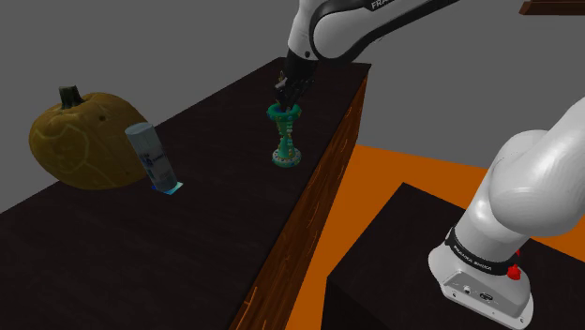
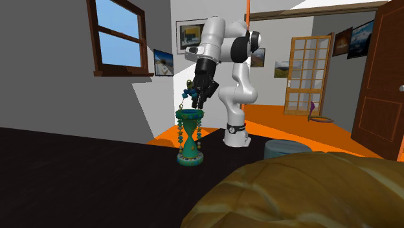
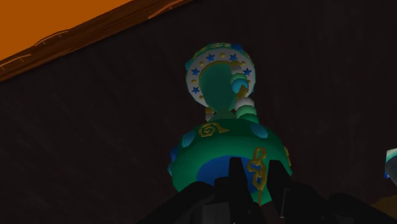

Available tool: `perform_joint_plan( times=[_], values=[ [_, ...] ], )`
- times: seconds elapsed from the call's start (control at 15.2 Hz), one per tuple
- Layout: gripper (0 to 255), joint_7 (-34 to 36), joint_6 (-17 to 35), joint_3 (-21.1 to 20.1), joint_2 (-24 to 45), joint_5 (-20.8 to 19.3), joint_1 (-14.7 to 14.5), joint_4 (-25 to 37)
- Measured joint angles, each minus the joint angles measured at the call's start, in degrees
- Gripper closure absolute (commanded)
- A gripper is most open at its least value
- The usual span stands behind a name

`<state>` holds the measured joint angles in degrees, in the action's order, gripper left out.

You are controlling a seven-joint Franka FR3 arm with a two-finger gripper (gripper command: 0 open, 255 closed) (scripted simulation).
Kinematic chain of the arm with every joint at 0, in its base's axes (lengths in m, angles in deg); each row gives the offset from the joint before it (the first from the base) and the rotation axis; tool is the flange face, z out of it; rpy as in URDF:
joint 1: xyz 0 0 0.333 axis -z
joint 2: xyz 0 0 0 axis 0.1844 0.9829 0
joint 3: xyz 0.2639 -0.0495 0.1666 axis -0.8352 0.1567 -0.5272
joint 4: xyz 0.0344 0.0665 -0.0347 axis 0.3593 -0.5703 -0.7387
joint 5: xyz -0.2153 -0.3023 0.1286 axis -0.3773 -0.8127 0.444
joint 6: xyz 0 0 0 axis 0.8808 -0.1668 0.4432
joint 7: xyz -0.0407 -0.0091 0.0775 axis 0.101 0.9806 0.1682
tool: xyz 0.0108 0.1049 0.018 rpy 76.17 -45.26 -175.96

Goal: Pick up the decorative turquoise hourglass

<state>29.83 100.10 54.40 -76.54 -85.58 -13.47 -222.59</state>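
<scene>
Turquoise hourglass (image 1: 286, 137) (image 2: 190, 140) (image 3: 219, 153): upright on dark table (image 1: 141, 258) (image 2: 78, 178) (image 3: 95, 127), toward the far end, near the wood-grained edge on the shoulder view's right. Green-blue body with gold scrollwork, a ring of blue stars around the base, and bead strings and a gold chain down the sides. Black gripper (image 1: 285, 95) (image 2: 194, 97) (image 3: 257, 186) directly above the top bulb, pointing down, right at the upper rim. Spread or clamped: cannot tell, since dark parts merge at the wrist view's lower edge with the gold chain running up between them. Well apart from the hourglass, toward the shoulder view's left: a tilted pale-blue can (image 1: 153, 159), and just beside it a large brownish pumpkin (image 1: 82, 141) (image 2: 304, 194) with a dark stem. Orange floor (image 1: 422, 169) beyond the table edge. In the second exterior view, a window (image 2: 120, 32) on the wall at upper left.
</scene>
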Motion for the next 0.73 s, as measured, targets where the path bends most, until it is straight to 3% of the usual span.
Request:
perform_joint_plan(
  times=[0.73],
  values=[
    [255, -0.4, -7.2, 0.3, -1.7, 0.3, -0.1, 5.4]
  ],
)
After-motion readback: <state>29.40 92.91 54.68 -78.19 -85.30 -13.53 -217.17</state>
